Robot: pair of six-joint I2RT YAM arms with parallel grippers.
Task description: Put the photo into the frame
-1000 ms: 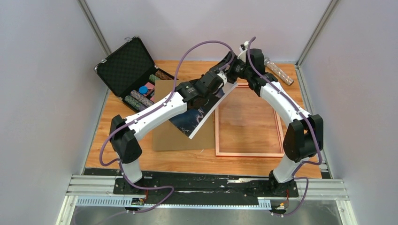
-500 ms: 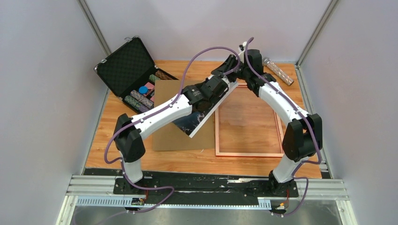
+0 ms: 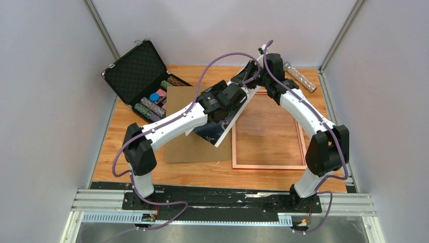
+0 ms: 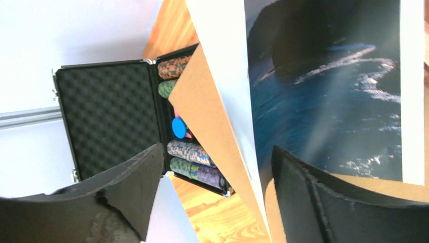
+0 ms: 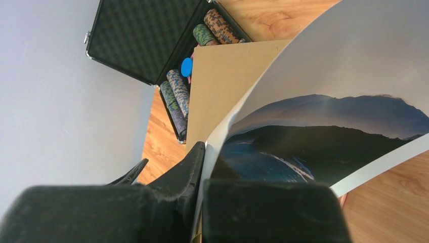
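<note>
The photo, a sea-and-cliff print with a white border, hangs tilted over the table between both arms. My right gripper is shut on its far edge; in the right wrist view the sheet curls away from the pinched jaws of that gripper. My left gripper is open. In its own view the gripper straddles the photo with wide jaws, and the print's edge runs close to the right finger. The copper-edged frame lies flat at the right.
A brown backing board lies flat left of the frame, under the photo. An open black foam-lined case with stacks of chips sits at the back left. A clear tube lies at the back right corner.
My left gripper has opened and let go of the photo. My right gripper has shut on the photo's far edge. The print has swung slightly toward the frame.
</note>
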